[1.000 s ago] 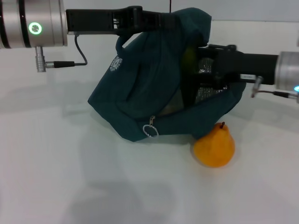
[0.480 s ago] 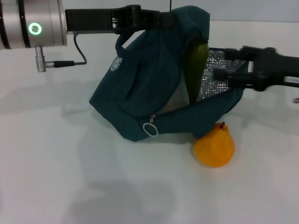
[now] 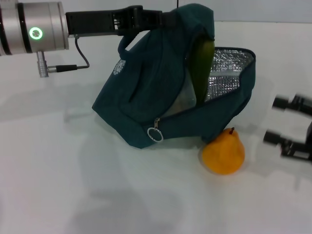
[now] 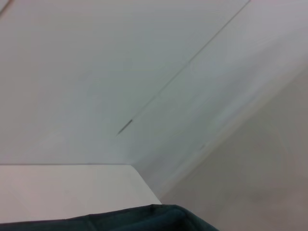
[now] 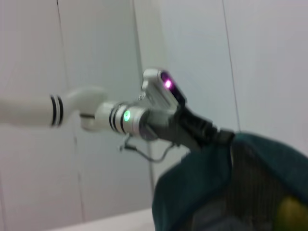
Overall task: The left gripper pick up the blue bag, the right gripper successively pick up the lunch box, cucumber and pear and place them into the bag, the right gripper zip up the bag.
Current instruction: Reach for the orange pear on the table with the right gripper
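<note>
Up at the table's far edge, left gripper (image 3: pixel 163 17) clamped on the blue bag (image 3: pixel 146 97), holding its top aloft. Inside the unzipped opening, cucumber (image 3: pixel 200 66) leaning upright. Against the bag's near side, pear (image 3: pixel 223 152) resting on the table (image 3: pixel 73 185). Near the right edge, right gripper (image 3: pixel 282 122) spread wide, empty.

Bag mouth faces the right side, open: silver lining exposed on the blue bag (image 3: pixel 146 97). Cucumber (image 3: pixel 201 66) stands upright in the opening, blocking its inner half; gap beside it is free. Pear (image 3: pixel 224 152) sits on the table (image 3: pixel 73 185) touching the bag's lower edge, under the mouth. Right gripper (image 3: pixel 287 124), fingers apart, is clear of both. Left gripper (image 3: pixel 168 17) occupies the bag's top.
</note>
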Action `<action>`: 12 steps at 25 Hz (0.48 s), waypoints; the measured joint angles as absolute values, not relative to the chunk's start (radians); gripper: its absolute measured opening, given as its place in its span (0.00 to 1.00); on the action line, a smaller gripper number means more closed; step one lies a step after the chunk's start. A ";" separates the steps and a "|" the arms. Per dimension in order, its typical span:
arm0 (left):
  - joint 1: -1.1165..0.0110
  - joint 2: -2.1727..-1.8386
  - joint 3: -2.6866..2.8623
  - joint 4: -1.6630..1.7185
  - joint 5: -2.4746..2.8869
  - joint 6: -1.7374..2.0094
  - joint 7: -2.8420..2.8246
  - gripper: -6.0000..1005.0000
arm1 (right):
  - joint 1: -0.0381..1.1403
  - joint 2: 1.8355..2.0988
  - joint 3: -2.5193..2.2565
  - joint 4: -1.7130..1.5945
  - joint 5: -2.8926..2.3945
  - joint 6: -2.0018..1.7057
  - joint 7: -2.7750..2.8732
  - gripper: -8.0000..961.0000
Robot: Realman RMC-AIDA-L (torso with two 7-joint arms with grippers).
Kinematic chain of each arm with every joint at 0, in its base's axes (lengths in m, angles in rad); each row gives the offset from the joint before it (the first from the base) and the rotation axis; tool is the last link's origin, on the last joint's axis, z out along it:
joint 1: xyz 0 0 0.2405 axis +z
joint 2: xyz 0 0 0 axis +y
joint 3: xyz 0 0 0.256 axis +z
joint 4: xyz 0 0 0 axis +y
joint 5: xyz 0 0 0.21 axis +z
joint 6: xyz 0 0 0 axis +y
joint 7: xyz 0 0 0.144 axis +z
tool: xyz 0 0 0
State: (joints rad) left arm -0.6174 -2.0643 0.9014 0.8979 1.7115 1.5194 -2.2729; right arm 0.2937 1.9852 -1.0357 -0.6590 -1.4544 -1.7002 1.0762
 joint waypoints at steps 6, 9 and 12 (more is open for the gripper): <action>-0.625 -2.061 0.893 0.866 1.710 1.511 -2.250 0.07 | 0.310 2.003 -1.047 -0.456 -1.422 -1.661 0.829 0.80; -0.623 -2.061 0.893 0.866 1.709 1.511 -2.245 0.07 | 0.329 2.012 -1.049 -0.399 -1.399 -1.634 0.743 0.80; -0.623 -2.062 0.893 0.865 1.709 1.511 -2.244 0.07 | 0.354 2.014 -1.051 -0.366 -1.397 -1.611 0.722 0.80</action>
